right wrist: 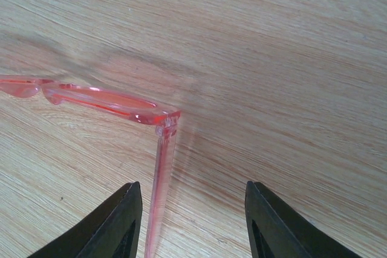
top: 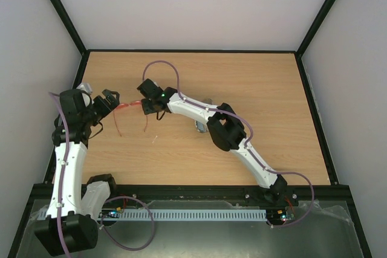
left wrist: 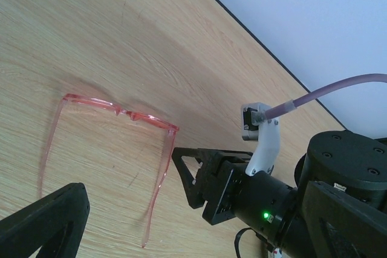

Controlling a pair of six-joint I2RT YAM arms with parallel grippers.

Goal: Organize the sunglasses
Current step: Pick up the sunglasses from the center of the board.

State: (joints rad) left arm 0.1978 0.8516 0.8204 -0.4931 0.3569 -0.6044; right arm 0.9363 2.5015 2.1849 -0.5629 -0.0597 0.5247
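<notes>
The sunglasses, with a translucent red-orange frame, lie on the wooden table with both temple arms unfolded toward the near edge. They also show in the left wrist view and the right wrist view. My left gripper is open just left of the frame and holds nothing; one of its fingers shows near the left temple. My right gripper is open at the frame's right hinge. In the right wrist view the right temple arm runs between the jaws, close to the left finger.
A grey object lies partly hidden under the right arm's elbow. A pale object peeks out behind the left arm near the table's left edge. Black frame rails border the table.
</notes>
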